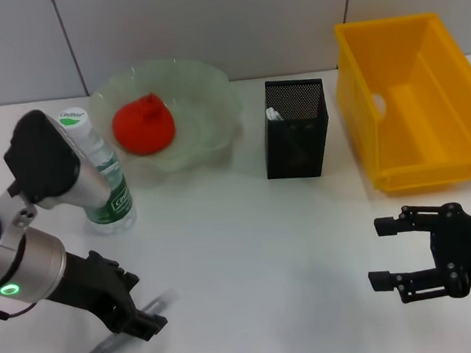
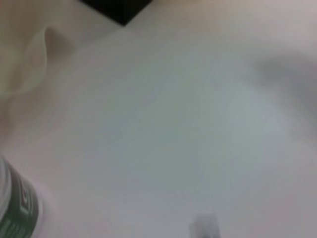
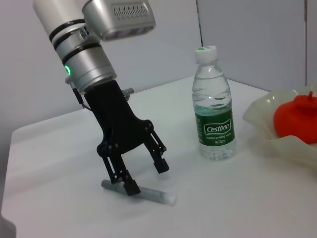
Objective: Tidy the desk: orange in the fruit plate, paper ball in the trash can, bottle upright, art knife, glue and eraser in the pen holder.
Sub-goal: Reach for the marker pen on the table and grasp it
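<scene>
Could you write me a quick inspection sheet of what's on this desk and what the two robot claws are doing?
Surface: white desk, mostly bare.
Job's things: orange in fruit plate; bottle upright beside it; grey art knife lying flat; pen holder standing, something white inside; yellow bin, its visible interior empty.
Clutter: nothing seen.
Grippers: left gripper open, fingers straddling the knife; right gripper open, low over the desk before the bin.
Cables: a dark one at the left arm's wrist.
Surroundings: pale wall behind.
</scene>
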Available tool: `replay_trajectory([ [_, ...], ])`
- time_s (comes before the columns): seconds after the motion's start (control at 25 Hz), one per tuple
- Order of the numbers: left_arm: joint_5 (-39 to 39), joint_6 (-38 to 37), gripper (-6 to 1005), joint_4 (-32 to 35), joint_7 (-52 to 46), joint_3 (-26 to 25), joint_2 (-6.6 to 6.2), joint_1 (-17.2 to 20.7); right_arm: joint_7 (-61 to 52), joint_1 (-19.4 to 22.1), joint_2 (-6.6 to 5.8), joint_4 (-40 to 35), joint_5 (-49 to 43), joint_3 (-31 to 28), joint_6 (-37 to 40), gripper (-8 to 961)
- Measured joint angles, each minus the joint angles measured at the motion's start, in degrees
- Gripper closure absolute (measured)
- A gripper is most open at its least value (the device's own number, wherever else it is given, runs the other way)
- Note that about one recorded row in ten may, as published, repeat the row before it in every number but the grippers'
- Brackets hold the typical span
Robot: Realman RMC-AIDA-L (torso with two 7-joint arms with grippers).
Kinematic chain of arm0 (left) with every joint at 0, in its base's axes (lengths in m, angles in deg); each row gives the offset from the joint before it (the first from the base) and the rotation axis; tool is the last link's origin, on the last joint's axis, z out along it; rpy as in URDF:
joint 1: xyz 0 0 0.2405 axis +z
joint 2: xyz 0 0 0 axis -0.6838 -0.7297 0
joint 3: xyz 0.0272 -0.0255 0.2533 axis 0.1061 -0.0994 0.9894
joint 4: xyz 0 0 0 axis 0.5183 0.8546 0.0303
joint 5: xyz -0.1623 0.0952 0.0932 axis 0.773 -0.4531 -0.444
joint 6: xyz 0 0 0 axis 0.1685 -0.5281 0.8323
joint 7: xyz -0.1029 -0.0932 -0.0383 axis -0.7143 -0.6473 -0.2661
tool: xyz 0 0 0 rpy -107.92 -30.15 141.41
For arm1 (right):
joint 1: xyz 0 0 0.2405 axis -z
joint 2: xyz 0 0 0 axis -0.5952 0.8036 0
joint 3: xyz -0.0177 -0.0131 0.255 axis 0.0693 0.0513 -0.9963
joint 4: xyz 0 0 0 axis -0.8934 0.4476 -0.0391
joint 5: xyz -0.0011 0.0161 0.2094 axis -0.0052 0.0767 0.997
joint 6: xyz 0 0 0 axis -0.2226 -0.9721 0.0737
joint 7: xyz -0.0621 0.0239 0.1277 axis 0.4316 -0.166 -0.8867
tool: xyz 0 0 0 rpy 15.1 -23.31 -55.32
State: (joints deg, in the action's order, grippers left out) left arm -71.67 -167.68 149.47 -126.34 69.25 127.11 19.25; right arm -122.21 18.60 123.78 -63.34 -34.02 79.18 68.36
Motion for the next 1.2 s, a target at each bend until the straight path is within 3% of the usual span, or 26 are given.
replay_trajectory([
  [0.28,-3.6,1.5,202,0.7,-4.6,5.2,-0.01,0.1,0.0,-0.5,-0.01,0.1,0.0,0.0,-0.2,118],
  [0.64,-4.1,1.7,206,2.4,-6.6,7.6,-0.01,0.2,0.0,-0.8,-0.01,0.1,-0.4,0.0,-1.1,118],
  [0.88,-9.3,-0.8,208,4.0,-10.7,11.5,0.01,-1.2,-0.1,-1.1,-0.01,0.1,-0.5,0.0,-1.3,119],
  [1.12,-10.6,-1.1,401,4.1,-12.0,12.5,0.08,-1.8,-0.2,-1.5,0.04,0.3,-0.6,0.1,-1.3,118],
  [1.2,-10.6,-1.2,411,4.2,-12.1,12.5,0.08,-1.8,-0.2,-1.6,0.05,0.5,-0.6,0.0,-1.4,119],
])
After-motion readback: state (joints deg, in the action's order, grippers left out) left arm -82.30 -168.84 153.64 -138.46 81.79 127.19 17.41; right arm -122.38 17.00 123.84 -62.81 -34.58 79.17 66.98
